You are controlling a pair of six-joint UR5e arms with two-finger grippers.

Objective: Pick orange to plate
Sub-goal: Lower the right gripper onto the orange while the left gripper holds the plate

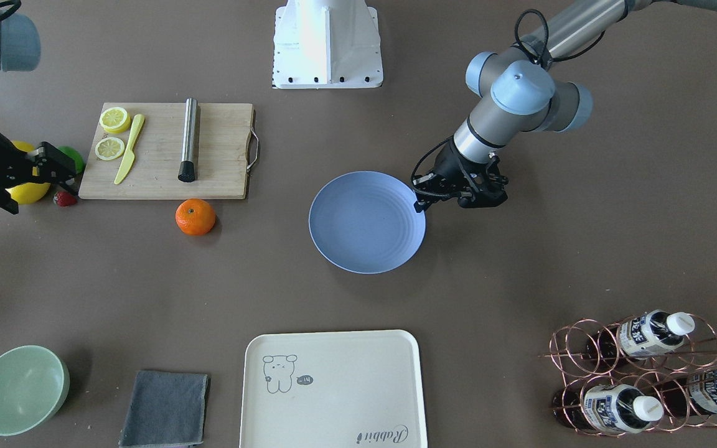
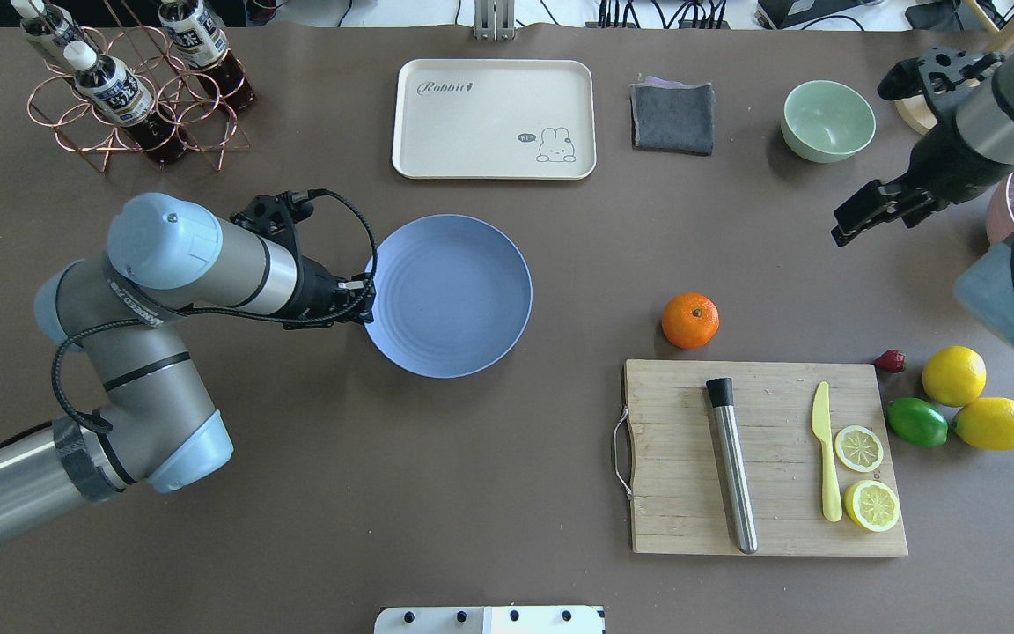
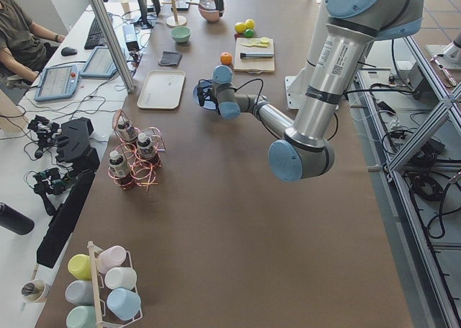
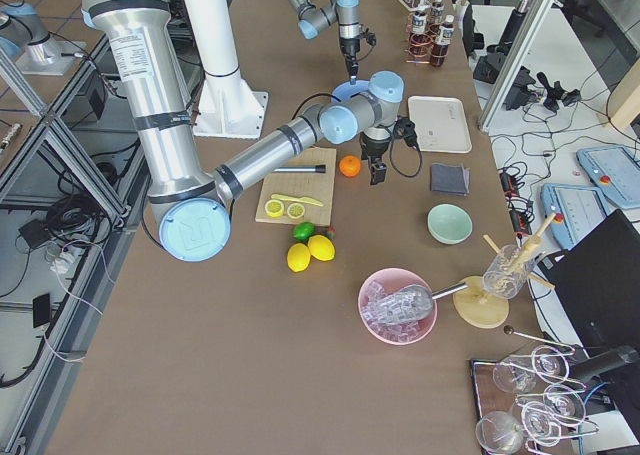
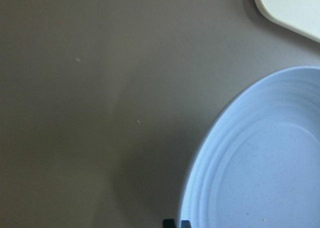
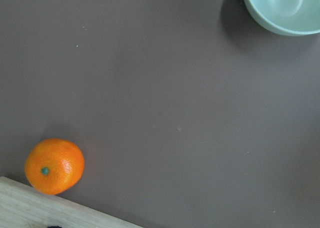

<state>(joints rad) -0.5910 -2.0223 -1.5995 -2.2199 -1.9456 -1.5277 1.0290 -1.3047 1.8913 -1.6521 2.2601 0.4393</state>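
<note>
The orange (image 2: 690, 320) rests on the brown table just beyond the cutting board's far edge; it also shows low on the left in the right wrist view (image 6: 54, 166). The blue-lavender plate (image 2: 447, 295) lies near the table's middle and holds nothing. My left gripper (image 2: 368, 304) sits at the plate's left rim, its fingertips (image 5: 171, 222) close together over the rim (image 5: 200, 178), shut on it. My right gripper (image 2: 855, 220) hangs high above the table, to the right of the orange and beyond it, open and holding nothing.
A wooden cutting board (image 2: 762, 458) carries a steel muddler, a yellow knife and lemon slices. Two lemons (image 2: 953, 375), a lime and a strawberry lie to its right. At the far edge stand a cream tray (image 2: 494, 119), grey cloth (image 2: 672, 117), green bowl (image 2: 827, 121) and bottle rack (image 2: 128, 88).
</note>
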